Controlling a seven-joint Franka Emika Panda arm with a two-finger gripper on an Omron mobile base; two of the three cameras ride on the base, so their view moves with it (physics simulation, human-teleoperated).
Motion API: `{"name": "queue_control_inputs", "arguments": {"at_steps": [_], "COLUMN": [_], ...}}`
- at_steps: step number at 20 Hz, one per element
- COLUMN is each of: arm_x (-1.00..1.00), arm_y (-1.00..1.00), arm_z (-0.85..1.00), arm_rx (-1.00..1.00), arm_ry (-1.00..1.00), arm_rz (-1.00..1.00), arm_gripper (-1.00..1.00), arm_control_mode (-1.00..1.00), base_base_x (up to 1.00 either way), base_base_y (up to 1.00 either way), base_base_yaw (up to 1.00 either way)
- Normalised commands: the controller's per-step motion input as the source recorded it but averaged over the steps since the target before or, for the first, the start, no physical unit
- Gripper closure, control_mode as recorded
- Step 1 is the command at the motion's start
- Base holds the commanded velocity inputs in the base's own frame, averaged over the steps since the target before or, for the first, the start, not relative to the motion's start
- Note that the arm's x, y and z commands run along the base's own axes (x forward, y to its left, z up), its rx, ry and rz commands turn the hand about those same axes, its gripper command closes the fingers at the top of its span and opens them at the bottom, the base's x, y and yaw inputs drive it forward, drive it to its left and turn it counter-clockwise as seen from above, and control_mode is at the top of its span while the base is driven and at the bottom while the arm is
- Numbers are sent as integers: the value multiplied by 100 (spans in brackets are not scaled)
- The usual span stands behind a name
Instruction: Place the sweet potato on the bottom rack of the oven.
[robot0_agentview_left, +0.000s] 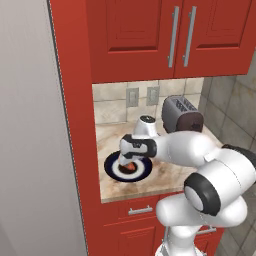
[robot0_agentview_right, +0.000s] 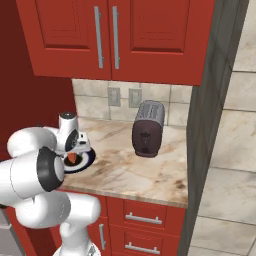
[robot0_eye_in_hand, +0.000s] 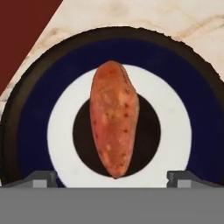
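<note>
Two fingertips (robot0_eye_in_hand: 39, 178) spread wide, gripper (robot0_eye_in_hand: 113, 180) poised over sweet potato (robot0_eye_in_hand: 114, 117) centred on plate (robot0_eye_in_hand: 35, 127)

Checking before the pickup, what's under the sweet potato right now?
The sweet potato lies on a dark blue and white plate, across its dark centre circle. The plate rests on the marble counter. The plate directly beneath the potato is covered.

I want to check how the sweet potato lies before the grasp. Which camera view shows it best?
The hand view: the sweet potato lies whole on the middle of the plate, with the open gripper above it. In the left base view and the right base view, the hand hides most of it.
</note>
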Motion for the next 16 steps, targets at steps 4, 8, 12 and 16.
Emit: {"name": "queue_control_inputs", "arguments": {"at_steps": [4,8,12,16], "arm_x": [19,15,4,0], "arm_y": [4,21,9,0], "arm_z": [-25,-19,-21,-21], "arm_rx": [0,0,0,3], "arm_ry": [0,0,0,0], "arm_rz": [0,0,0,0], "arm_gripper": [-100,-100,-100,-100], "arm_control_mode": [-100,-100,-100,-100], "base_base_x": [0,0,0,0], "base_base_y": [0,0,0,0], "base_base_yaw": [0,0,0,0]}}
